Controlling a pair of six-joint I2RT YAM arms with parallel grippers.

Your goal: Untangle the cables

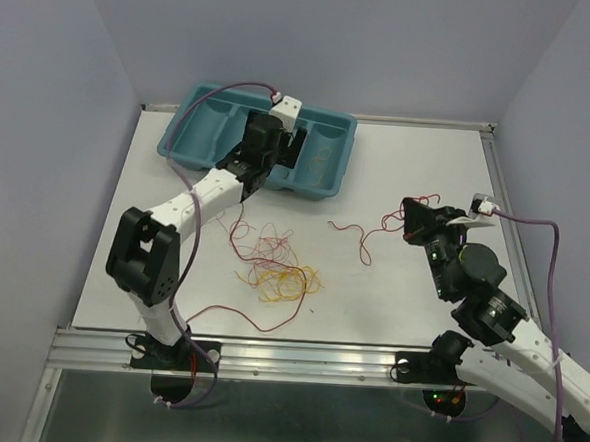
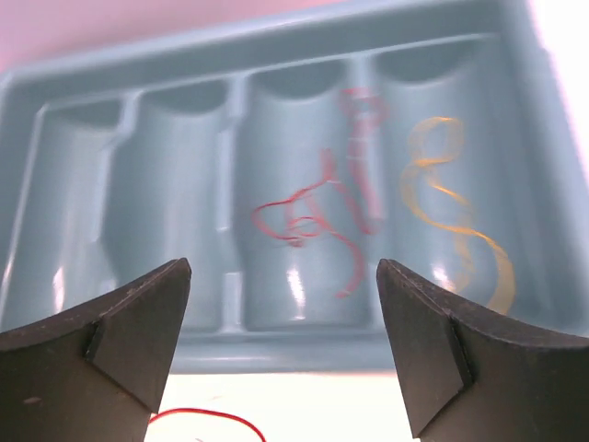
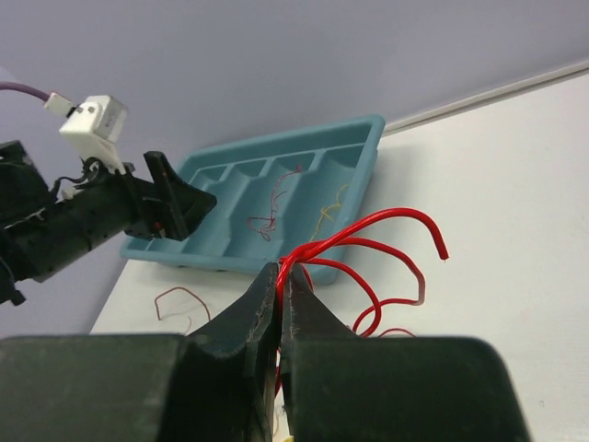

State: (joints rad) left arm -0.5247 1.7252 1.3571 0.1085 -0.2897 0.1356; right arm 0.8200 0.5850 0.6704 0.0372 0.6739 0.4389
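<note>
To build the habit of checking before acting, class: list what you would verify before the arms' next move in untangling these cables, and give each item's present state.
1. Is the left gripper open and empty: ok.
2. Is the pale red cable inside one compartment of the tray: not ok, part of it lies over a divider.
3. Is the orange cable alone in the neighbouring compartment: ok.
4. Is the right gripper shut on the bright red cable: ok.
5. Is that cable apart from the pile on the table: ok, top view.
6. Is the pile untangled: not ok, strands cross.
</note>
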